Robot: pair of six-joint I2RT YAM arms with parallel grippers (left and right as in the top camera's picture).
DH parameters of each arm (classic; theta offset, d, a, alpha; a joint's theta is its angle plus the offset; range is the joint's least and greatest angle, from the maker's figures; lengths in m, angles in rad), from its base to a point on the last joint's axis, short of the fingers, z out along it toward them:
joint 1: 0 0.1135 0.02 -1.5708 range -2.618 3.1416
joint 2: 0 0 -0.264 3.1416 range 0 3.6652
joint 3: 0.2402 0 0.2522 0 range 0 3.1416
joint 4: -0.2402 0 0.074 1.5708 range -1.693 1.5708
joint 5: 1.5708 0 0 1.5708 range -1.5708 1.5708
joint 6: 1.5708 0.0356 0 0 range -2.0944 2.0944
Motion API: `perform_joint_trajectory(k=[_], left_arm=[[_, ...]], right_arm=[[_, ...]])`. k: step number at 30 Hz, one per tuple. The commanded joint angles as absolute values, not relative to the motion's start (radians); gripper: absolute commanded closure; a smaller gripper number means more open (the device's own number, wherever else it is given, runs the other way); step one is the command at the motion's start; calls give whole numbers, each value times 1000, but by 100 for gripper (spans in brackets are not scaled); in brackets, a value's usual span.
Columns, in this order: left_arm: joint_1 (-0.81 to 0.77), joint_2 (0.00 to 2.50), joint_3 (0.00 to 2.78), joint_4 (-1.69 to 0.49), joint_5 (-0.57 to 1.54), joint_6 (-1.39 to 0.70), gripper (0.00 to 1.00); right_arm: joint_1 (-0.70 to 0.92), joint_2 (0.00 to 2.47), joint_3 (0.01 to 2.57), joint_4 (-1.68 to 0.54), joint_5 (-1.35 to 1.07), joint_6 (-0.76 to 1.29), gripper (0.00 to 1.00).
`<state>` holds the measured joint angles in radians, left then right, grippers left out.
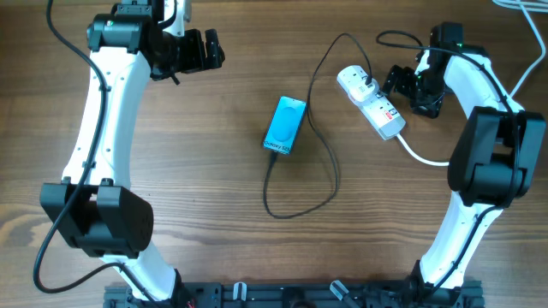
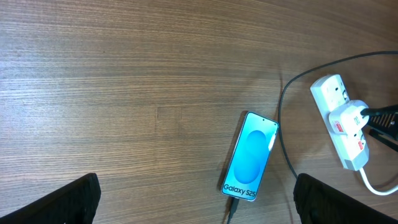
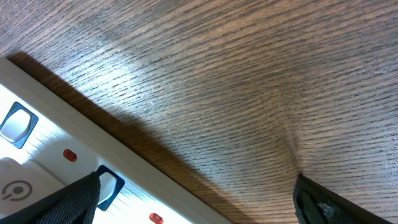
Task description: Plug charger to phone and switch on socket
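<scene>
The phone (image 1: 283,126) lies flat mid-table with its cyan screen up; in the left wrist view the phone (image 2: 250,155) shows "Galaxy S25" at its near end. The charger (image 1: 332,162), a thin black cable, loops from the socket (image 1: 370,101) round to the phone's near end, where its plug tip (image 2: 231,208) meets the phone's edge. My left gripper (image 1: 212,50) hovers open at the far left, well away from the phone. Beside the socket's far side my right gripper (image 1: 396,81) is open, and one finger (image 3: 68,202) overlaps a blue-rimmed switch (image 3: 109,186) on the socket (image 3: 37,155).
A thick white cord (image 1: 421,155) runs from the socket's near end toward the right arm. A white adapter (image 2: 348,117) sits plugged into the strip. Both arm bases stand along the table's near edge, left (image 1: 94,218) and right (image 1: 492,162).
</scene>
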<state>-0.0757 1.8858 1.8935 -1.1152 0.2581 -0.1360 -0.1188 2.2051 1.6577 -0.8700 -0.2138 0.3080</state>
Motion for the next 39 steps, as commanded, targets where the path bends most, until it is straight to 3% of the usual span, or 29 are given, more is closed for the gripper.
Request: perform_joint_trajectory(k=[1,39], left_arm=[[-74,1892,1891,-1115,245,-128,0],[-74,1892,1891,-1115,245,-128,0]], right_arm=[[-119,2227,1666,-881,-238,284,0],[-115,2228,1661,-895,-253,204,0]])
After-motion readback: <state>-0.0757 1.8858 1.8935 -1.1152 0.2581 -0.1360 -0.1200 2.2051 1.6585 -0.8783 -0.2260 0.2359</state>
